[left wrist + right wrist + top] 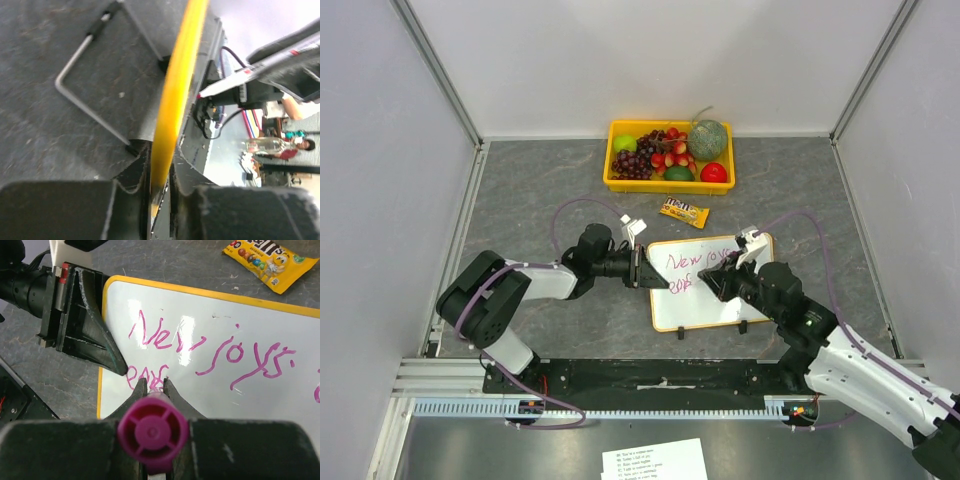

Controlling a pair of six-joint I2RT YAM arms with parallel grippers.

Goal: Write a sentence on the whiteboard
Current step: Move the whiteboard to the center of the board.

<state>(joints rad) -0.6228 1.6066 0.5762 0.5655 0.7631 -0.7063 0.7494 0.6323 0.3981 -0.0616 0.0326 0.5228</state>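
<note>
Closer, wrist views confirm grips (whiteboard (175,100) left, marker (152,432) right).

Top view: the right tool (712,284) and its wrist overlie the whiteboard (705,305), a small glossy white board with an orange-tan frame toward the counter's near edge. They cover the end of the first line of the sentence (682,262), pink-purple cursive marker lettering, but not the second. The right arm is cut off at the picture's bottom right corner.

White paper sheet (655,462), past the counter's near edge: cut by the bottom edge, black print too small to read.

Right wrist view: pink-purple marker (152,432) seen end-on, tip hidden behind its own barrel. Whiteboard's right side cut off; last mark of the lettering incomplete. Yellow candy packet (270,262) clipped at the top edge.

Left wrist view: whiteboard edge-on, writing face not visible; background blurred.
</note>
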